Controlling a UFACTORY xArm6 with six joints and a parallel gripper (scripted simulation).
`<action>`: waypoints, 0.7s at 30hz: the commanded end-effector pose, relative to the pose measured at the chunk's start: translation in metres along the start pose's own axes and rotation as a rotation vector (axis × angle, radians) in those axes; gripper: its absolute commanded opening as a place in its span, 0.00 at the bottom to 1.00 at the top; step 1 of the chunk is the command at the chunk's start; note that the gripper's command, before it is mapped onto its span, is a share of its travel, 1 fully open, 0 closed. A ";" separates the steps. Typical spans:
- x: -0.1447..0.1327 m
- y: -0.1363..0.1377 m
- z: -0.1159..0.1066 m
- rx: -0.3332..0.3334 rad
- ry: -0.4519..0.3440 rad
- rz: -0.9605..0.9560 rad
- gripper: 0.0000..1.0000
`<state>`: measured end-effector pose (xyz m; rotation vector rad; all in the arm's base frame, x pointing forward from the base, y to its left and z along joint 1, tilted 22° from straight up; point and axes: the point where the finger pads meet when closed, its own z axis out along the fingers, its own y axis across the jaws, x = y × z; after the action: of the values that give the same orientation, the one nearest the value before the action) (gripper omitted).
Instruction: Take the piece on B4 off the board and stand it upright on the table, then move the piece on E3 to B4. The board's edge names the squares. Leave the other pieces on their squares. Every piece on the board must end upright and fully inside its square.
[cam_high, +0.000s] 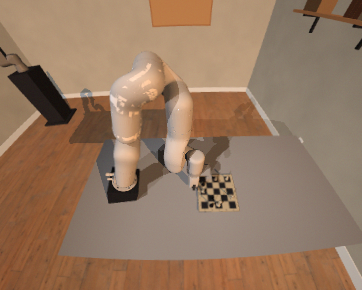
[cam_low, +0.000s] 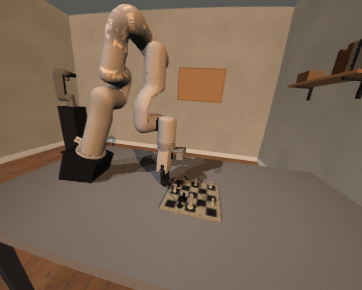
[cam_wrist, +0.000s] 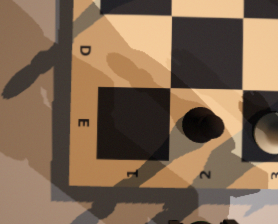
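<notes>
Since the claw (cam_high: 194, 187) (cam_low: 164, 181) (cam_wrist: 201, 222) seems clamped on a dark piece (cam_wrist: 201, 222) just outside the board's (cam_high: 218, 210) (cam_low: 190, 214) (cam_wrist: 84, 155) E edge, straight lowering to the bench (cam_high: 285, 205) (cam_low: 125, 225) (cam_wrist: 20, 175) is needed.

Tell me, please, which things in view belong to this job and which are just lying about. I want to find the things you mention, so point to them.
In the job:
- chessboard (cam_high: 227, 210) (cam_low: 197, 215) (cam_wrist: 76, 155)
- pale piece on E3 (cam_high: 219, 204) (cam_low: 191, 201) (cam_wrist: 267, 134)
- table (cam_high: 150, 235) (cam_low: 125, 225) (cam_wrist: 20, 195)

Not needed:
- black piece on E2 (cam_high: 211, 205) (cam_low: 180, 202) (cam_wrist: 201, 124)
- wall shelf (cam_high: 330, 16) (cam_low: 330, 80)
- orange wall panel (cam_high: 181, 12) (cam_low: 201, 85)
</notes>
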<state>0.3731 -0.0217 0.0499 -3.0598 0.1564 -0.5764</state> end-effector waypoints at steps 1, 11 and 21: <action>0.001 0.000 0.000 0.000 0.003 0.000 0.00; 0.001 0.000 0.000 0.000 0.003 0.000 0.16; 0.001 0.000 0.000 0.000 0.003 0.000 0.32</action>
<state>0.3731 -0.0217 0.0499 -3.0595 0.1563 -0.5766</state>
